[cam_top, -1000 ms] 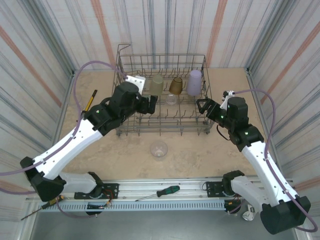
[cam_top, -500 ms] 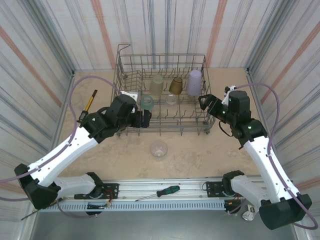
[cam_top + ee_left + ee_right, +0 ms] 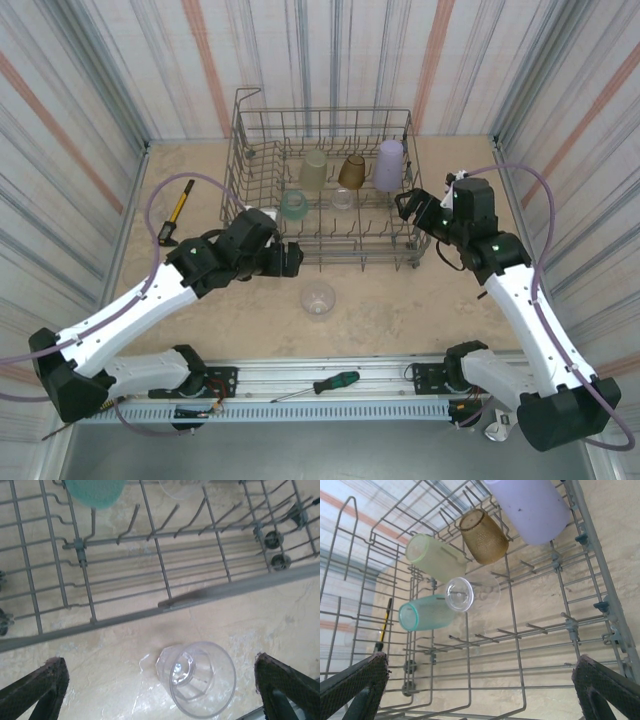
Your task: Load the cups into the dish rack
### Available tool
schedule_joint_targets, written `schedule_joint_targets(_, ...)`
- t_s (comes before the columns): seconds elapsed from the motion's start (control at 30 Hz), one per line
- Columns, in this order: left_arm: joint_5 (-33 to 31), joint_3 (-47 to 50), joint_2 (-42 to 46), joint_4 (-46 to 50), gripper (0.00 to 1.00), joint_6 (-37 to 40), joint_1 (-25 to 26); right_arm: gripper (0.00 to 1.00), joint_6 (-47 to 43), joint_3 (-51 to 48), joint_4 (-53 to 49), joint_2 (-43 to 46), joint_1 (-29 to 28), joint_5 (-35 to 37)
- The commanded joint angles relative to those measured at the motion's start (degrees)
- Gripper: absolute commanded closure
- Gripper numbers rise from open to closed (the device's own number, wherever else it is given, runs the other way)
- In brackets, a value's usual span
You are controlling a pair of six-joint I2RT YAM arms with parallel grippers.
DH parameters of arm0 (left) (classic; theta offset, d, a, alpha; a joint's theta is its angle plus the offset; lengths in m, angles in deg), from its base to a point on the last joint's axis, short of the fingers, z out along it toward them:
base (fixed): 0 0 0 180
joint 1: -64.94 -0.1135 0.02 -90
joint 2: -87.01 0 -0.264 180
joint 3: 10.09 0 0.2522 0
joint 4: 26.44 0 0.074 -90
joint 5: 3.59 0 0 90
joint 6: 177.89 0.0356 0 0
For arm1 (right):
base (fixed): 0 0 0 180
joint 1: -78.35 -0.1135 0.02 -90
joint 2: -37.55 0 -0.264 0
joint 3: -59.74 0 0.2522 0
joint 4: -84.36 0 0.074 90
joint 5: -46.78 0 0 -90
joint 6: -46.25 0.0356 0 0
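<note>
6 cups are counted: 5 inside the dish rack point(image 3: 330, 125) and 1 outside it. The outside item, a clear cup point(image 3: 197, 677), stands on the table point(image 3: 400, 300) just in front of the rack's near rail.

The left gripper point(image 3: 293, 258) hangs at the rack's near-left corner, jaws fully spread and holding nothing. In its wrist view the clear cup sits between the 2 fingers point(image 3: 37, 690), below them and touching neither. The right gripper point(image 3: 405, 207) stands just beside the rack's right wall, jaws likewise spread wide and empty, facing in across the tines.

Rack contents, from the right wrist view:
- The lavender cup point(image 3: 530, 505), amber cup point(image 3: 482, 536) and yellow-green cup point(image 3: 435, 556) run along the far row, right to left, all leaning on the tines.
- Nearer are a teal cup point(image 3: 427, 612) and a second clear cup point(image 3: 470, 594). These 2 merely overlap in that view and do not touch.

Limits:
- The lavender cup is cut off by the top edge of the right wrist view.
- The teal cup is cropped at the top of the left wrist view.
- The clear cups' outlines are faint against the pale table.

Left of the rack lies a yellow-handled tool point(image 3: 178, 208). A green-handled screwdriver point(image 3: 335, 382) rests on the rail by the arm bases.
</note>
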Motion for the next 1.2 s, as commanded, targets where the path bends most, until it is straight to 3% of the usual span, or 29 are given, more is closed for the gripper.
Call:
schedule_joint_targets(0.0,-2.7,-0.3,-0.4,3.1,0.01,-1.7,1.9,0.01,-1.1,2.4,-1.2,0.2,0.2,0.3)
schedule_joint_targets(0.43,-4.1,5.8,-3.3,0.8,0.06,-5.1,7.3,0.01,-1.2,3.2,-2.1,0.2,0.2,0.5)
schedule_joint_targets(0.83,-4.2,10.1,-9.9,-5.6,0.22,-10.1,9.0,0.01,-1.4,1.4,-1.3,0.3,0.2,-0.7)
schedule_joint_targets(1.03,-5.6,9.2,-15.0,-6.7,0.23,-10.1,10.6,0.01,-1.1,0.5,0.0,0.2,0.2,-1.6)
schedule_joint_targets(1.17,-5.4,8.8,-17.3,-6.7,0.31,-10.1,10.6,0.01,-0.8,-0.8,1.2,0.2,0.2,-2.3)
